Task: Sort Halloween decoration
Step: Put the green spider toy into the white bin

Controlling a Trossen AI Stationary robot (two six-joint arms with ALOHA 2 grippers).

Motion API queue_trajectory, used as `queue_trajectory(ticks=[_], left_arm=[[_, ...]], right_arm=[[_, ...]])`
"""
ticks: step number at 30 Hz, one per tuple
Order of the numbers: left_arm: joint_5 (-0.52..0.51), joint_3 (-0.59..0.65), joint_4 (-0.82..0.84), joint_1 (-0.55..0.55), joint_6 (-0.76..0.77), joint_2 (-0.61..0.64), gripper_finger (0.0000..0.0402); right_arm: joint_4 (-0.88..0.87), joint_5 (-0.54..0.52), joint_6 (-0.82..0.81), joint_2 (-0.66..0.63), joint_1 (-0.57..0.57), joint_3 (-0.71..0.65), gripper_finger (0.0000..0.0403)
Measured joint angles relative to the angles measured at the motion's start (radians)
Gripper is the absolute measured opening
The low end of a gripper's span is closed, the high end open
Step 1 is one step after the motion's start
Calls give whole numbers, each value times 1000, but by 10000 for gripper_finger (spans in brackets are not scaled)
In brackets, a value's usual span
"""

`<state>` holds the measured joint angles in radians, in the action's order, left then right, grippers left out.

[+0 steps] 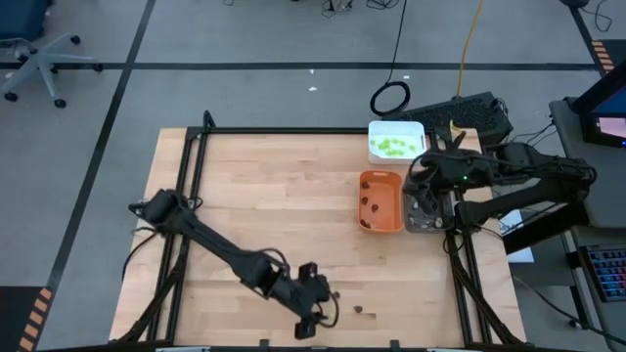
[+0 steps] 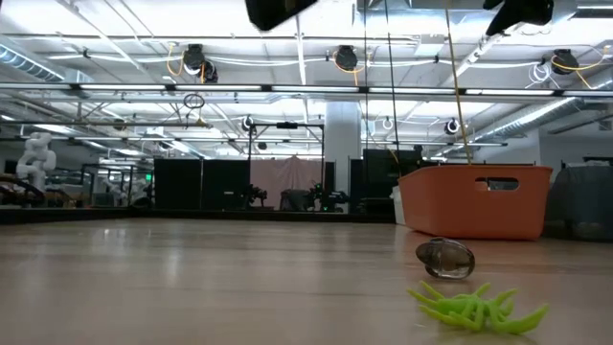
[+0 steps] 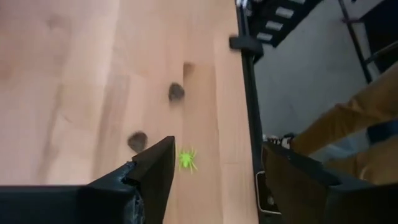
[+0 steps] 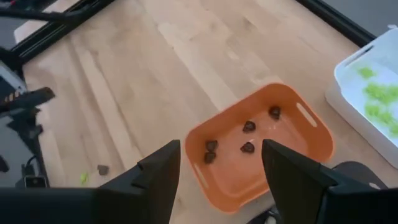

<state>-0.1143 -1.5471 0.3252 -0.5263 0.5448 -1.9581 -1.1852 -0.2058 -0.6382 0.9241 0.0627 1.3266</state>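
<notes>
We see three trays along the right edge of the light wooden table. The white plastic tray near the far right corner holds a cluster of lime-green pieces. Just nearer than it, the orange plastic tray holds four or so dark brown pieces, loosely spread over its floor. Beside the orange tray, towards the table's right edge, stands a grey tray; the arm above hides most of it, so we cannot tell what lies inside.

The right gripper hangs above the orange and grey trays, its fingers spread wide and holding nothing.

The left gripper hovers over the near edge of the table, about at its middle, fingers apart and empty. Just beside it on the bare wood lie a small lime-green spider-shaped piece and two dark, possibly brown, lumps.
</notes>
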Motion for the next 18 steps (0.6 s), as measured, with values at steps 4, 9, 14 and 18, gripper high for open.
queue_trajectory(ticks=[4, 9, 14, 18], left_arm=[[3, 0, -49, -21, 3, -72, 267], [24, 0, -84, -34, 38, -150, 297], [27, -2, -82, -29, 90, -190, 298], [36, -4, -107, -20, 99, -224, 290]], right_arm=[[7, 0, 21, 0, 29, 0, 212], [9, -1, 26, 0, 48, 0, 212], [8, -2, 40, 0, 58, 0, 212], [7, -2, 52, 0, 58, 0, 212]])
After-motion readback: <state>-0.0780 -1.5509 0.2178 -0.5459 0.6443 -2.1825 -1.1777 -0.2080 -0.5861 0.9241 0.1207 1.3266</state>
